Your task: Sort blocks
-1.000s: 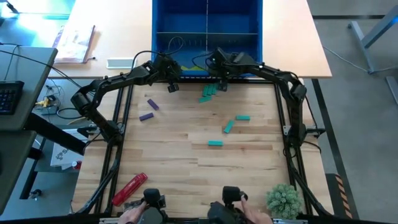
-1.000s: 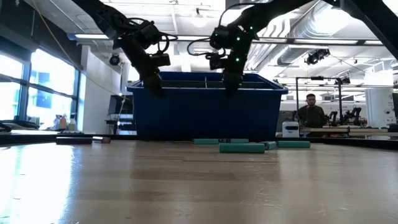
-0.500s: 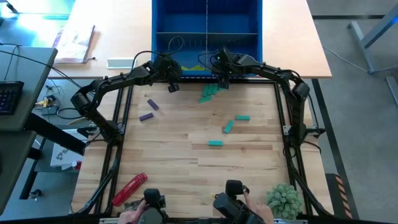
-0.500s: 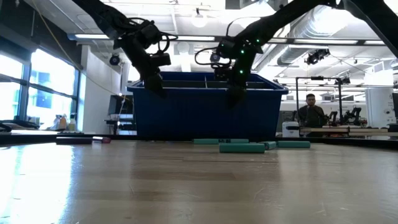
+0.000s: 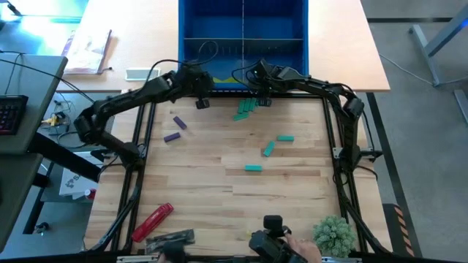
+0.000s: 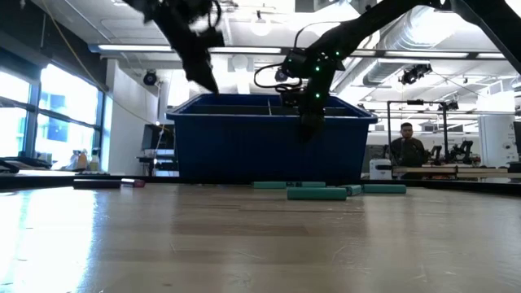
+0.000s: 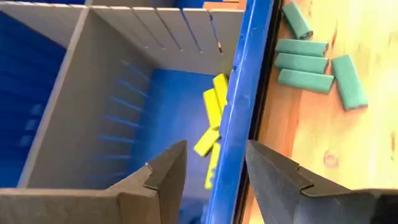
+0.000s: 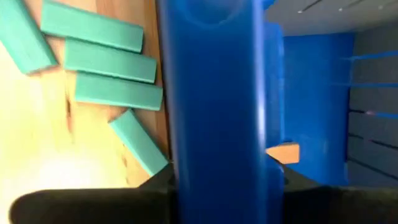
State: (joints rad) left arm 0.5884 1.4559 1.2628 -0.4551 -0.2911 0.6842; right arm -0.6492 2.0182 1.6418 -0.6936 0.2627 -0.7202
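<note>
While hanging at the blue bin's front wall with the left tool part open and empty, cannot tell the right tool's state. Spotting teal blocks just outside that wall. Probably light, stiff, slick; best pinched mid-length across the narrow sides.

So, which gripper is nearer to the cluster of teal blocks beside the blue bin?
The right gripper: it hangs at the blue bin's front wall, right next to the teal cluster. The left gripper is at the same wall, but farther off to the left.
</note>
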